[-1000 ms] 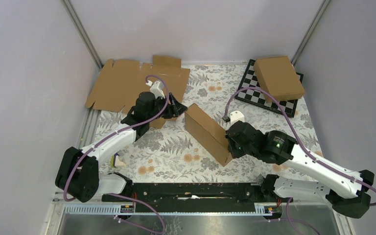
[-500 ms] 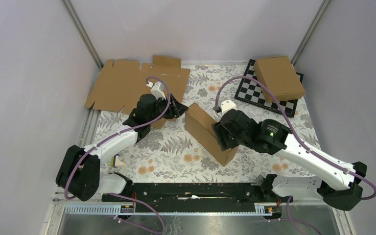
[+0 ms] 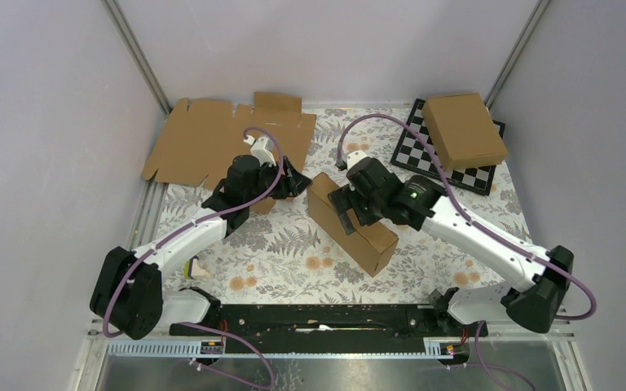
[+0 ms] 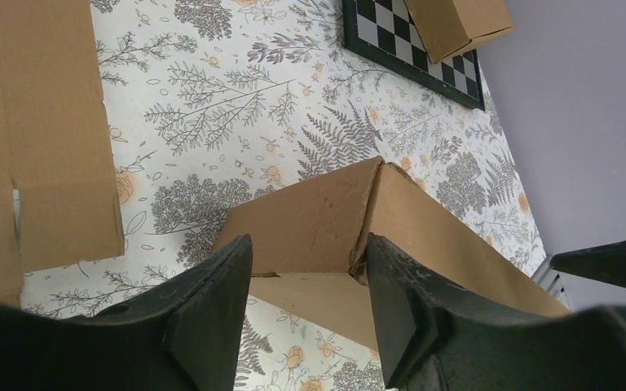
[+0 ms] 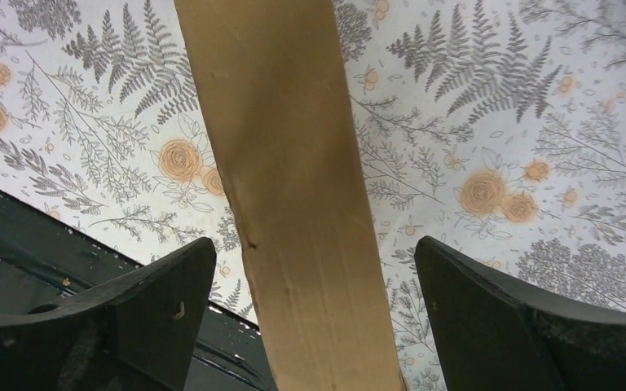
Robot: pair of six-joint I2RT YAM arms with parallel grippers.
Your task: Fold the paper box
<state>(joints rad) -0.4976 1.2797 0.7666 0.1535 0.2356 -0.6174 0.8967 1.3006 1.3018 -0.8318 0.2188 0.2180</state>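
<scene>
**While both grippers (image 4: 308, 244) (image 5: 314, 248) stand open, the paper box (image 3: 371, 240) sits mid-worktop**

Though several pieces of cardboard are in view, every one shows only plain brown faces. The paper box stands on the worktop (image 3: 285, 252) near its middle, running diagonally from the far left toward the near right, between the two arms.

The right gripper hangs over the box's far half. Its fingers (image 5: 155, 309) are spread wide on either side of the narrow top face, with a clear gap of patterned cloth showing on each side. The left gripper points at the box's far-left end. Its fingers (image 4: 212, 301) are parted and frame that end in the wrist view; whether the tips touch the cardboard cannot be told.

A wide flat cardboard sheet (image 3: 212, 134) with notched edges lies in the far left corner, partly up against the wall. In the far right corner a chessboard (image 3: 412, 155) lies flat with a second closed brown box (image 3: 465, 129) resting on it.

The worktop is covered by a white cloth printed with grey ferns and orange roses. Pale lilac-grey walls (image 3: 334, 49) close in the space on three sides, with metal posts (image 3: 134, 53) in the back corners. A black rail (image 3: 318, 318) runs along the near edge between the arm bases, and a purple cable (image 3: 383, 122) loops above each arm.
</scene>
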